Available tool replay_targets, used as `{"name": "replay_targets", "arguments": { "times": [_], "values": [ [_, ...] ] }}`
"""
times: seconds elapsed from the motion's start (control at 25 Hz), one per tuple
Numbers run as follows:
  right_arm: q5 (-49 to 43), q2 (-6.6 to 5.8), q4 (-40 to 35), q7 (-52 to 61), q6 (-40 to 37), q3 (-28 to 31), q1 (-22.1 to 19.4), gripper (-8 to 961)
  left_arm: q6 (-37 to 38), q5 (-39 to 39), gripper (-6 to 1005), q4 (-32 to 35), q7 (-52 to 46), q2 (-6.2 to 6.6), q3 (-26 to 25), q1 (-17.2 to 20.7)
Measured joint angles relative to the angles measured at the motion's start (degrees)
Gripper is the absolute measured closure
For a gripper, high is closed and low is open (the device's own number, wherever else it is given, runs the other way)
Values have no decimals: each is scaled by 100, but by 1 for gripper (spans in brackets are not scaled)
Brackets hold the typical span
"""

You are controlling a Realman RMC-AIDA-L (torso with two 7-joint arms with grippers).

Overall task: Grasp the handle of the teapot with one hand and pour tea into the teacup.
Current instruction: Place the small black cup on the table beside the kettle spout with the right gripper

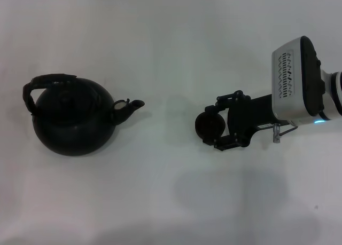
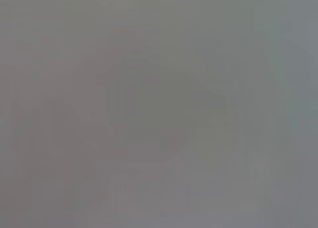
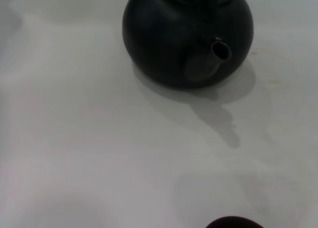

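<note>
The teapot (image 1: 72,122) is a large round black pot standing at the left of the white table (image 1: 171,202), with its short spout (image 1: 133,106) turned toward the right. Its thick arched handle (image 1: 45,82) rises over the top. The pot also shows in the right wrist view (image 3: 184,34), spout facing the camera. The small black teacup (image 1: 208,125) sits to the right of the spout, between the fingers of my right gripper (image 1: 216,126), which is closed on its sides. Only the cup's rim (image 3: 233,222) shows in the right wrist view. My left gripper is out of view.
A stretch of bare white table (image 1: 168,117) lies between the spout and the cup. The left wrist view shows only a plain grey blur. The right arm's white wrist housing (image 1: 296,82) reaches in from the right edge.
</note>
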Motion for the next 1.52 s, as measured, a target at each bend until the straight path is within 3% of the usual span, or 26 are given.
{"name": "replay_targets", "arguments": {
  "times": [1.52],
  "values": [
    [28, -9, -6, 90, 153, 101, 49, 133, 1, 1, 268, 5, -2, 9, 0, -5]
  ]
}}
